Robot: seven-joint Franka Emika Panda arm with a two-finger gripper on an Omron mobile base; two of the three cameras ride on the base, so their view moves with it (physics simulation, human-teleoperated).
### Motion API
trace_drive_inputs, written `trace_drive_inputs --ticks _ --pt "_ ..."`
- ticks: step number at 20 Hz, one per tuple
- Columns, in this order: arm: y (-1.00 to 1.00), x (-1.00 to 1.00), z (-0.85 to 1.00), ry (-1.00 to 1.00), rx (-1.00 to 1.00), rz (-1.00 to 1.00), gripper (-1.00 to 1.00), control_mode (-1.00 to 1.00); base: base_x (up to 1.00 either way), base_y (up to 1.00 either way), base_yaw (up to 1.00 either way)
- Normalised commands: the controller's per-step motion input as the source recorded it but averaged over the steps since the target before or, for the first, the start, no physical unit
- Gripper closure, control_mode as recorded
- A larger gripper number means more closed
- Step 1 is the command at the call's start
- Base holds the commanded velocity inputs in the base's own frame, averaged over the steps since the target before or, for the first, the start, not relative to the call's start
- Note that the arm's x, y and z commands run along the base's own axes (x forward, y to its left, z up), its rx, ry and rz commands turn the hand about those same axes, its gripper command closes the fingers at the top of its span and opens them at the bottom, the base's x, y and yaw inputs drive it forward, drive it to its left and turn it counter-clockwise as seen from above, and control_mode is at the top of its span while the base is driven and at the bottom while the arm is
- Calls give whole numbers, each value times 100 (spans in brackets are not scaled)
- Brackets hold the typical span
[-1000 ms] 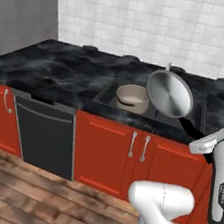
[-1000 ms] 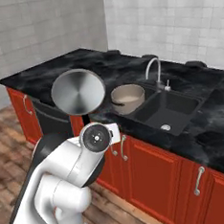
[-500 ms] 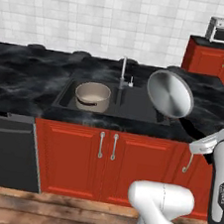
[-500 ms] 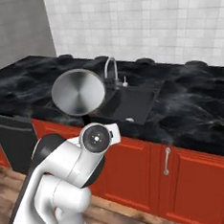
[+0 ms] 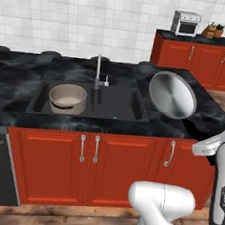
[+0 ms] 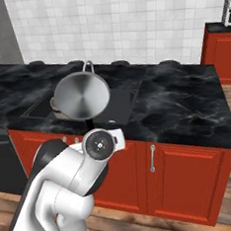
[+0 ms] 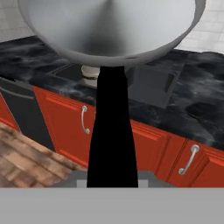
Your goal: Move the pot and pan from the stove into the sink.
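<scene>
Second half of the job. The pot [image 5: 67,98] already sits in the left basin of the sink [image 5: 119,103], so we only have the pan [image 5: 172,95] left to deliver. We carry it in the air, tilted on edge, out in front of the counter [image 5: 204,114] and the sink, roughly in line with the pot. Our gripper [image 7: 112,181] is pinched tight on the pan's black handle [image 7: 112,127], seen running straight up the hand view.

Next we judge the pan has to swing forward over the counter's front edge, level out, and go down into the right basin, which looks free. Watch the faucet [image 5: 97,68] standing between the basins at the back, and the pot's rim next door. Open room in front of the red cabinets [image 5: 122,166] is plenty.
</scene>
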Motion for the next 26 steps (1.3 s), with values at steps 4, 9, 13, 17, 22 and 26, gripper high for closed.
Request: trace_drive_inputs --ticks 4,9,13,17,22,26 --pt "0 0 0 0 0 0 100 100 5 9 0" --pt "0 0 0 0 0 0 100 100 13 65 -5" --pt "0 0 0 0 0 0 100 100 3 70 -8" --pt "0 0 0 0 0 0 100 100 0 8 -2" --pt "0 0 0 0 0 0 100 100 28 4 0" --pt "0 0 0 0 0 0 100 100 67 18 -3"
